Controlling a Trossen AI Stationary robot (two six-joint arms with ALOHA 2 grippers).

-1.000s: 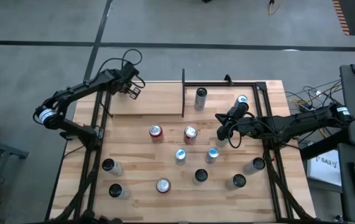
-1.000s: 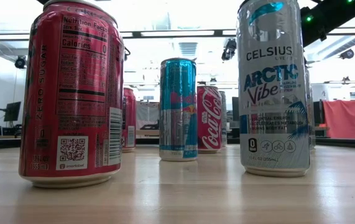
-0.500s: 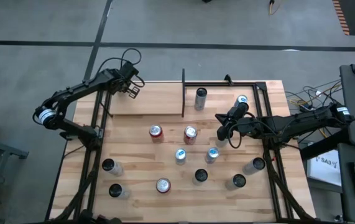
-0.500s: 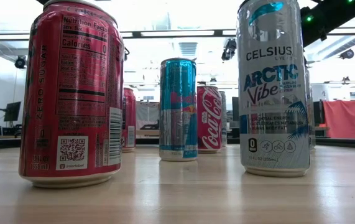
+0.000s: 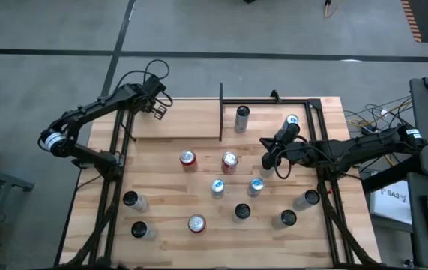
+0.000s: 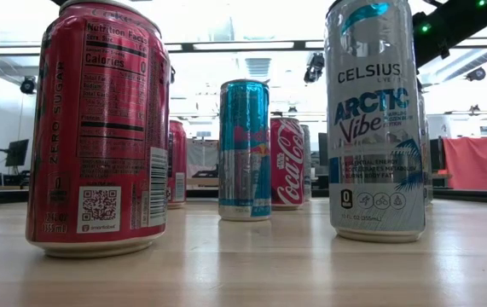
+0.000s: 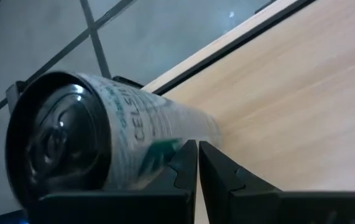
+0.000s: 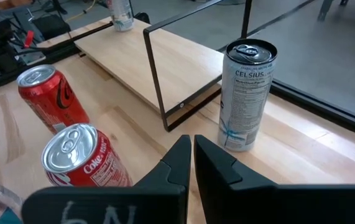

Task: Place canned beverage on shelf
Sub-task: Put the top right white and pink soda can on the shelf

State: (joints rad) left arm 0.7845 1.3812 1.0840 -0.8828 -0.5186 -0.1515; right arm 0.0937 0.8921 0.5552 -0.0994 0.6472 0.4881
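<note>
One can stands at the far left corner of the shelf, directly in front of the left gripper, whose fingers are shut and hold nothing. The right gripper hovers over the middle of the tabletop, shut and empty, near two red cans. Judged from this layout, one placement is complete; about a dozen cans remain on the tabletop.
</note>
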